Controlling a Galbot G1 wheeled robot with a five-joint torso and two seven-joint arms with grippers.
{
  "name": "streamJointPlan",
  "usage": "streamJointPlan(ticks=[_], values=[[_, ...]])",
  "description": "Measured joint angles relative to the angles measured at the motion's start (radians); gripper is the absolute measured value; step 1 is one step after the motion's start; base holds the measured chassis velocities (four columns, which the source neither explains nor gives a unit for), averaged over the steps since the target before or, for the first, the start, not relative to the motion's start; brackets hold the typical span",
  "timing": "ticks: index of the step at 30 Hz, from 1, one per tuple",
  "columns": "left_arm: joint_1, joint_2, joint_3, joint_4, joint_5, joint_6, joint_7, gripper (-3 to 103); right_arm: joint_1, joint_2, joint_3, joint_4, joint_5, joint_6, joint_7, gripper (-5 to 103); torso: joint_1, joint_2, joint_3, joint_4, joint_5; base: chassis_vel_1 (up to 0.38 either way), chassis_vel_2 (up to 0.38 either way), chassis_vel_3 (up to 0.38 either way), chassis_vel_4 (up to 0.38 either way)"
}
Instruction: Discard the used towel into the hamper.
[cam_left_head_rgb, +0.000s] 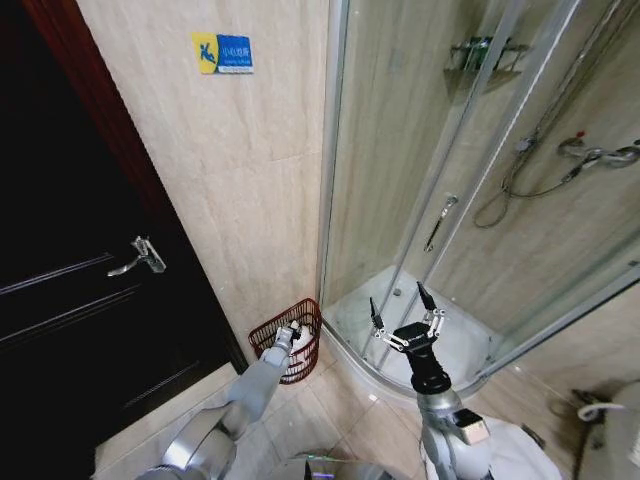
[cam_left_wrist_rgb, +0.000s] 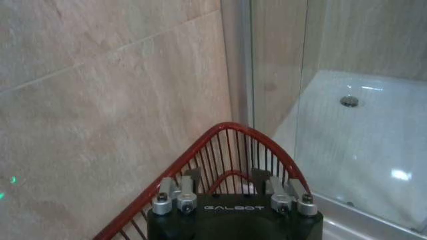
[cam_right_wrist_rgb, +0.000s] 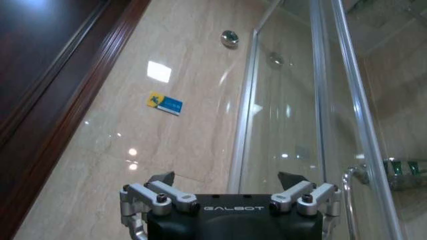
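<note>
The hamper (cam_left_head_rgb: 305, 360) is a small dark red wire basket on the floor, in the corner between the tiled wall and the shower. My left gripper (cam_left_head_rgb: 294, 328) hangs just over its rim, tips pointing in. In the left wrist view the left gripper (cam_left_wrist_rgb: 227, 176) stands open with nothing between its fingers, and the hamper's red rim (cam_left_wrist_rgb: 220, 129) curves right ahead of it. My right gripper (cam_left_head_rgb: 397, 296) is raised in front of the shower glass, open and empty; the right wrist view shows the right gripper (cam_right_wrist_rgb: 227, 177) facing wall and glass. The towel is in the hamper.
A dark door with a metal handle (cam_left_head_rgb: 140, 258) is at the left. The glass shower enclosure (cam_left_head_rgb: 400, 150) and its white tray (cam_left_wrist_rgb: 373, 145) stand right of the hamper. A blue sign (cam_left_head_rgb: 222, 52) is on the tiled wall. A white fixture (cam_left_head_rgb: 610, 420) sits at the lower right.
</note>
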Motion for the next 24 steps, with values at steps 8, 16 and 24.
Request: streamJointPlan(ticks=[8, 16, 24], values=[[0.058, 0.048, 0.018, -0.097, -0.015, -0.018, 0.002, 82, 0.001, 0.000, 0.002, 0.005, -0.004, -0.010, 0.002, 100, 0.000, 0.000, 0.000, 0.0001, 0.0000, 0.000, 0.000, 0.000, 0.000], [0.213, 0.147, -0.014, -0.345, -0.032, -0.001, 0.008, 100, 0.006, -0.010, 0.003, 0.028, -0.026, -0.051, 0.039, 100, 0.000, 0.000, 0.000, 0.0001, 0.0000, 0.000, 0.000, 0.000, 0.000], [0.462, 0.188, -0.204, -0.678, -0.036, 0.064, 0.022, 100, 0.028, -0.044, 0.048, 0.087, -0.032, -0.147, 0.107, 100, 0.000, 0.000, 0.000, 0.0002, 0.0001, 0.000, 0.000, 0.000, 0.000]])
